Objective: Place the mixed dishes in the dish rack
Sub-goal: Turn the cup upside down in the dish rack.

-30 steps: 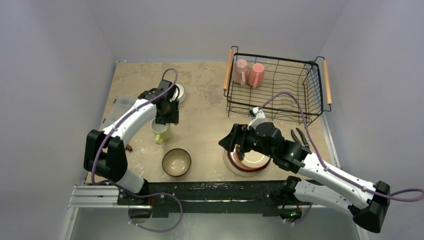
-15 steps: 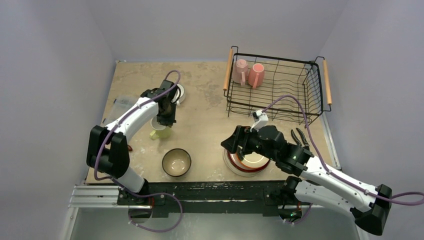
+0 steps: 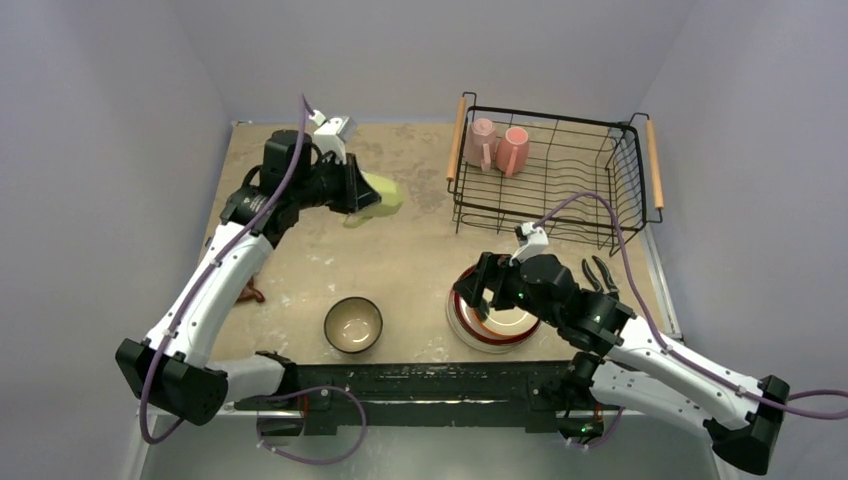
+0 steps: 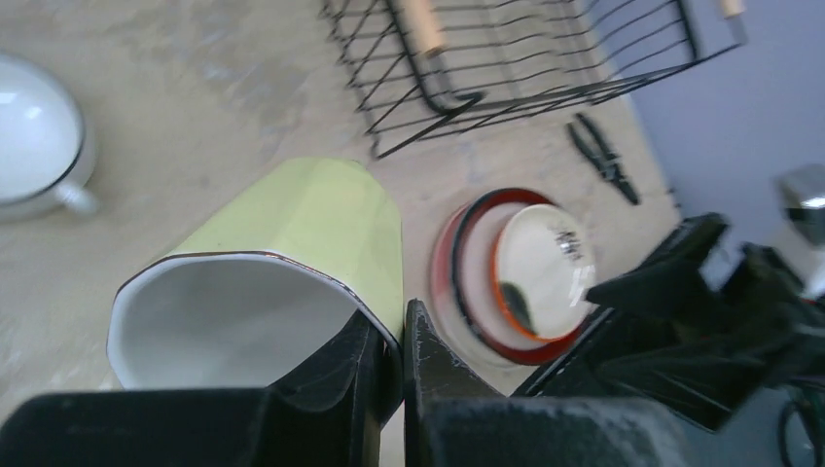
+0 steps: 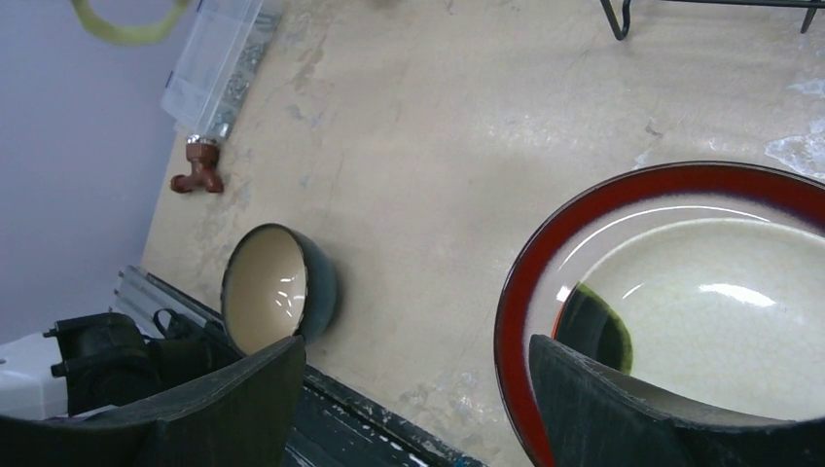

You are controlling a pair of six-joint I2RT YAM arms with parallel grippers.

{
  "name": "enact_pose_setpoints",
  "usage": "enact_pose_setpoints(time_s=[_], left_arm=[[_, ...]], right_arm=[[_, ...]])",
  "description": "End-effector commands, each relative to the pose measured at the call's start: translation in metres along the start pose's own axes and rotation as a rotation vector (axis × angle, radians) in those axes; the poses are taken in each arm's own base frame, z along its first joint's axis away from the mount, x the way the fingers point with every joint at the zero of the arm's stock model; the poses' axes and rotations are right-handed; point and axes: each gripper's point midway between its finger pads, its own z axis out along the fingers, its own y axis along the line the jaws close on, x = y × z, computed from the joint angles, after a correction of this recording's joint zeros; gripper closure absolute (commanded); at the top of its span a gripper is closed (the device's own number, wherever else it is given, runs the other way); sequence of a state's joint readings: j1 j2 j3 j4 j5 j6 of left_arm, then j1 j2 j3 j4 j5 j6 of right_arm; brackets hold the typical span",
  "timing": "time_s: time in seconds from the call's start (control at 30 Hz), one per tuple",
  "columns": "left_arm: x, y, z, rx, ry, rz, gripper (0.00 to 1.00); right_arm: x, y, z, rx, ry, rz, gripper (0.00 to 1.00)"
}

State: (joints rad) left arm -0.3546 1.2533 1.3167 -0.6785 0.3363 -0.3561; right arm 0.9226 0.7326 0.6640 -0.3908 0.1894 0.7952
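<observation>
Beige tabletop (image 3: 420,250); yel-green mug (image 4: 311,214), faceted, white inside.

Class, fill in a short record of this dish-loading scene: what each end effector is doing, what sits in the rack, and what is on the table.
left end effector: shut on the wall of the yellow-green mug, which is off the table and tipped sideways
right end effector: open, above the stacked plates
dish rack: holds the pale pink mug and the salmon mug, side by side at its far left
on the table: teal bowl, white mug, stacked plates
</observation>
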Motion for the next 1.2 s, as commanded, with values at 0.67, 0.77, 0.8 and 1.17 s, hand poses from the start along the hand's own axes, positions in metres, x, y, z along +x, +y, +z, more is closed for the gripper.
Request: enact_pose_setpoints(time_s=[0.67, 0.77, 0.8, 1.17], left_arm=[[-0.060, -0.144, -0.043, 1.218, -0.209, -0.240, 1.00], [-0.060, -0.144, -0.042, 1.219, -0.198, -0.263, 1.00], [-0.060, -0.145, -0.043, 1.221, -0.197, -0.263, 1.00], [-0.057, -0.152, -0.047, 1.240, -0.168, -0.267, 1.00]], right_arm=[[-0.063, 0.084, 0.009, -0.486, -0.402, 0.040, 0.16], [-0.075, 0.084, 0.008, -0.463, -0.459, 0.023, 0.16], [-0.079, 0.083, 0.008, -0.458, -0.477, 0.027, 0.16], [-0.109, 0.115, 0.011, -0.499, -0.534, -0.034, 0.23]])
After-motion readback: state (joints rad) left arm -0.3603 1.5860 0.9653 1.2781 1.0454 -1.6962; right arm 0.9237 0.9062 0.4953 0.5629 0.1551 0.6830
